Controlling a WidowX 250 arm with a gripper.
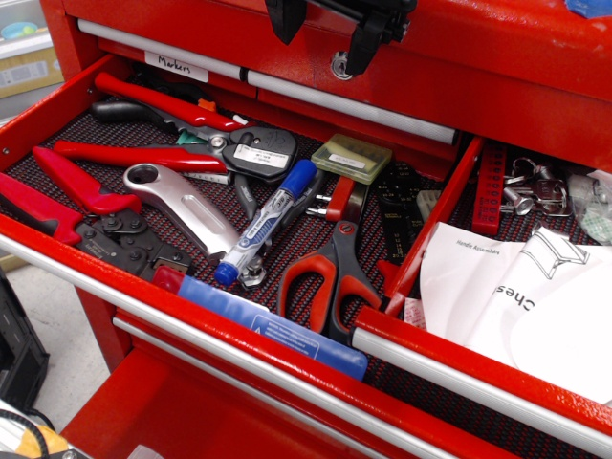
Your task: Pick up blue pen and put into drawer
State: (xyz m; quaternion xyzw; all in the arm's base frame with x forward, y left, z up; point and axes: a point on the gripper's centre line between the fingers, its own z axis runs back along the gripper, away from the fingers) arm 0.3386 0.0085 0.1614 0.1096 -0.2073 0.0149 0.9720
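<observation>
The blue pen [269,222] lies diagonally in the wide left drawer of red-handled tools, blue cap up-right, blue end down-left, between a silver tool [182,206] and red-handled scissors [330,273]. The drawer [459,356] with white papers and metal hardware stands open at the right, its silver front bar toward me. My gripper [325,33] hangs at the top centre, above the chest's closed drawer front, well above and behind the pen. Its two dark fingers are spread apart and hold nothing.
The left drawer holds red-handled crimpers [67,201], pliers [172,110], a long flat blue bar with white label [277,330] and a small green case [356,158]. White papers [521,296] and metal hardware [526,191] lie in the right drawer. A red divider wall [435,225] separates the drawers.
</observation>
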